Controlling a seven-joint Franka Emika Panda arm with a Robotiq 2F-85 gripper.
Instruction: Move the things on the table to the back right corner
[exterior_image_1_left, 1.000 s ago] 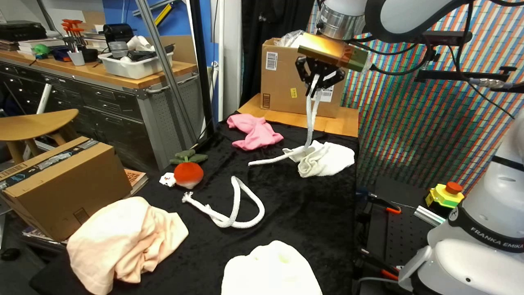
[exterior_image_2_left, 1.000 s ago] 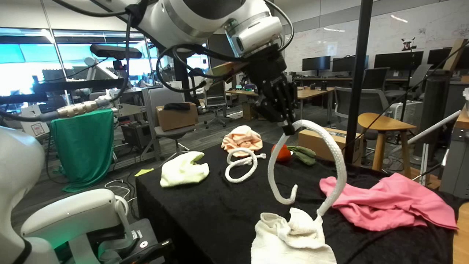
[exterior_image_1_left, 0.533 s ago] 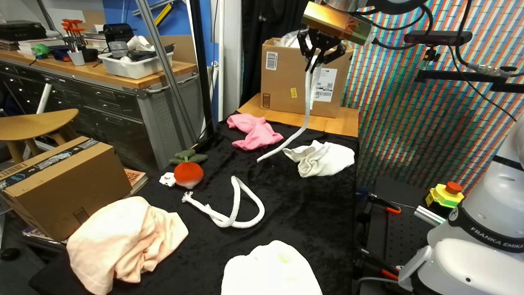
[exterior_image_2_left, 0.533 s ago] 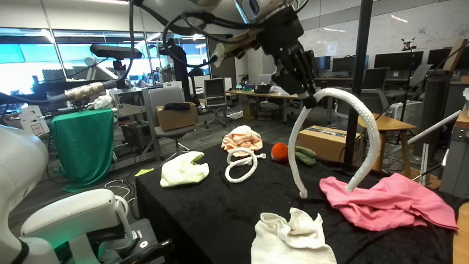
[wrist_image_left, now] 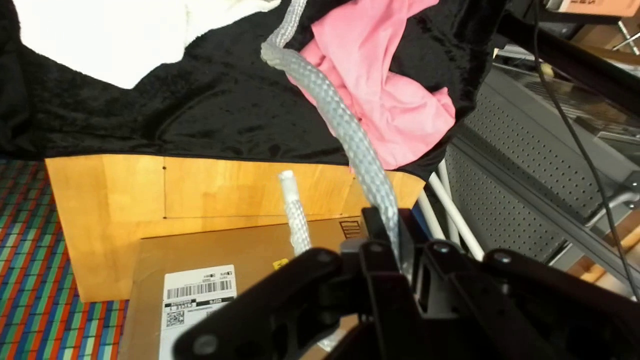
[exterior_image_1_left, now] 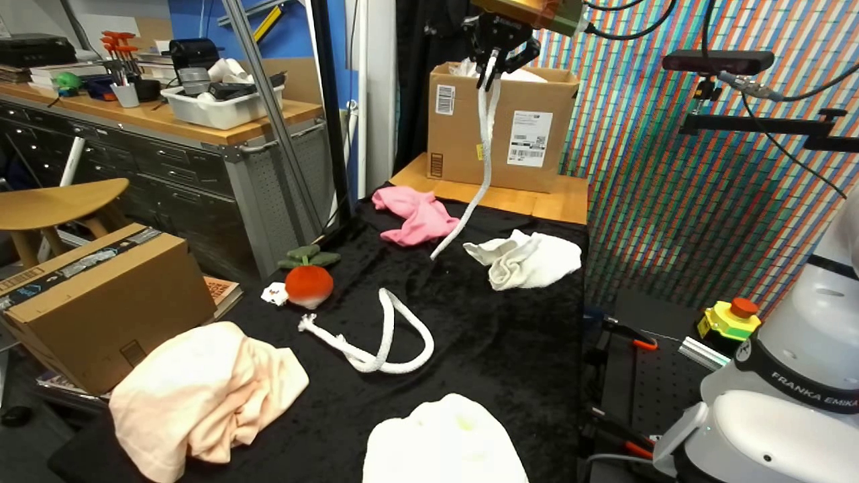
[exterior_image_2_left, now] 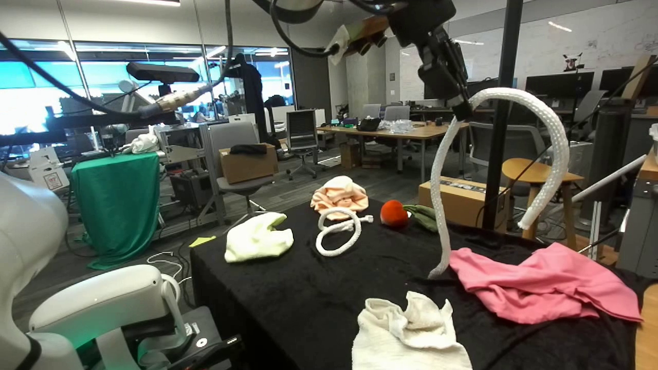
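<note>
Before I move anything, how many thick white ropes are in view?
2. One thick white braided rope hangs bent, pinched in the jaws; another thick white rope lies loosely looped on the black fabric-covered table. Any further one could be hidden.

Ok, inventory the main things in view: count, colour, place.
table: 1, black-draped, centre
pink cloth: 1, pink, on table
peach cloth: 1, peach, on table
white cloths: 2, white, on table
loose rope: 1, white, looped on table
red toy: 1, red/green, on table
boxes: 3+, brown, outside the draped area
stop button: 1, red/yellow, near arm
held rope: 1, white, in gripper
gripper: 1, black, above table height
arm: 1, white, beside table
</note>
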